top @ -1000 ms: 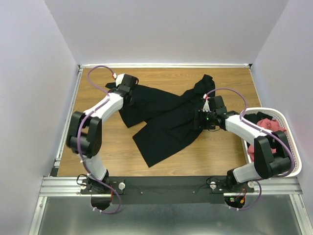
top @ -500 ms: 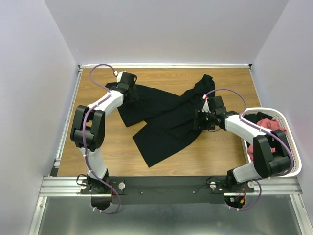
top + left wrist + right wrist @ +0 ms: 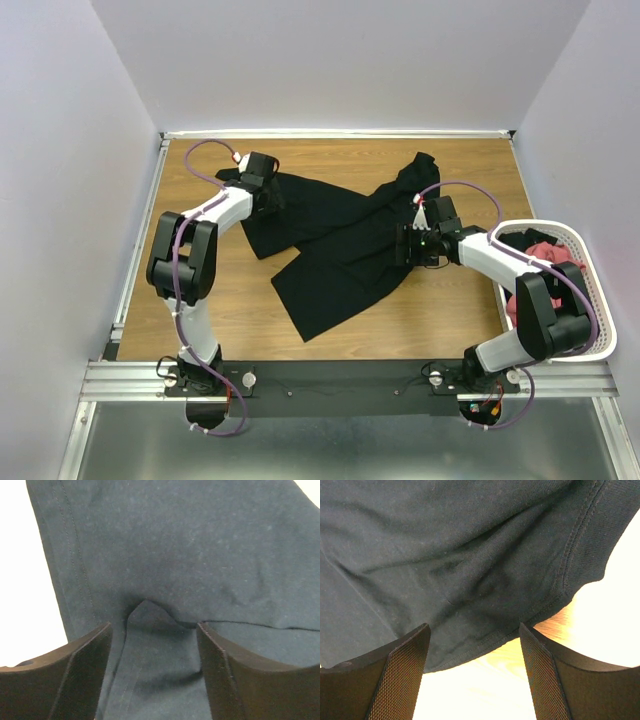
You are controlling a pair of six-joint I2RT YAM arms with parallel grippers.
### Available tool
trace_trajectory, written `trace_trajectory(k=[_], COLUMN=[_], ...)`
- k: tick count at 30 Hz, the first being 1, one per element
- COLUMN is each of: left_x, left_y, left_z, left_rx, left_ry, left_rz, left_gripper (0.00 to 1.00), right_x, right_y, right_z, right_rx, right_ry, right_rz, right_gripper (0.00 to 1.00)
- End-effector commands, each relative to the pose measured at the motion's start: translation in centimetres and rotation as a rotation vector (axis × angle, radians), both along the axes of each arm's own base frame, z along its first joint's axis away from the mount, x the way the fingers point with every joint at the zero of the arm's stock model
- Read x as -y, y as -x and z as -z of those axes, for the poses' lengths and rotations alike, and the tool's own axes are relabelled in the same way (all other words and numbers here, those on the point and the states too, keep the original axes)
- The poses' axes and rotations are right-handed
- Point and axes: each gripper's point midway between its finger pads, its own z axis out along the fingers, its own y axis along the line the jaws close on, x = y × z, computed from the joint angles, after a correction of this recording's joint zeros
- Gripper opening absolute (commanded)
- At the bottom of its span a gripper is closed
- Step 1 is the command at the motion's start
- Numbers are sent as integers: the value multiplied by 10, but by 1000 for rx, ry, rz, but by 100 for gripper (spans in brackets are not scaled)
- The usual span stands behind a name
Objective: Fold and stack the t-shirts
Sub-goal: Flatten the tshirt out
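Note:
A large black t-shirt (image 3: 335,240) lies crumpled and spread across the middle of the wooden table (image 3: 220,310). My left gripper (image 3: 268,192) is low over its far left edge. In the left wrist view the gripper (image 3: 154,627) is open, with a raised fold of black cloth (image 3: 150,615) lying loose between the fingers. My right gripper (image 3: 405,245) rests at the shirt's right side, and in the right wrist view it (image 3: 473,626) is open, with the stitched hem (image 3: 530,615) just ahead of the fingers over bare wood. Salmon-red t-shirts (image 3: 545,255) are bunched in the basket.
A white mesh basket (image 3: 592,300) stands at the table's right edge, beside the right arm. Grey walls close in the table on the left, back and right. The metal rail (image 3: 330,380) with both arm bases runs along the near edge.
My left gripper has gone from shut to open and let go of the shirt's edge, and its arm has shifted slightly. The right arm and shirt have barely moved.

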Motion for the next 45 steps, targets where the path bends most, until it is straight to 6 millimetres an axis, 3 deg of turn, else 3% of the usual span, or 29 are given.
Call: trace_trajectory(k=[1, 3, 6, 11, 12, 14, 21, 28, 30, 36, 37, 39, 41, 43, 45], left_x=[6, 8, 9, 7, 6, 5, -15, -48, -67, -129, -146, -155, -168, -174, -175], left_y=[-7, -7, -5, -5, -6, -6, 2, 36, 54, 80, 84, 91, 97, 102, 104], left_z=[8, 13, 15, 5, 3, 0, -39, -87, -101, -126, -127, -130, -125, -112, -103], left_rx=[-8, -20, -26, 0, 8, 12, 74, 165, 193, 256, 257, 276, 279, 264, 258], left_ry=[45, 56, 68, 65, 56, 48, -21, -78, -91, -152, -164, -157, -153, -139, -125], left_rz=[-21, -20, -26, -29, -27, -25, -60, -116, -144, -266, -299, -315, -340, -355, -357], left_gripper=[73, 68, 52, 20, 8, 0, 0, 0, 0, 0, 0, 0, 0, 0, 0], right_x=[-6, -6, -5, -5, -5, -4, 5, 25, 35, 65, 71, 93, 115, 133, 137], right_y=[3, 3, 4, 4, 3, 4, -1, 3, 7, 13, 13, 17, 13, 13, 10], right_z=[0, 1, 1, 2, 2, 3, 7, 35, 43, 52, 49, 48, 34, 19, 7], right_rx=[-20, -22, -24, -25, -27, -29, -22, -84, -102, -145, -143, -156, -115, -69, -22], right_ry=[-14, -11, -11, -8, -10, -6, 42, 146, 185, 216, 210, 202, 176, 152, 153], right_rz=[-19, -20, -18, -18, -16, -15, 34, 131, 176, 321, 347, 438, 537, 627, 647], right_gripper=[79, 79, 79, 79, 79, 79, 78, 65, 52, 45, 45, 45, 45, 45, 45])
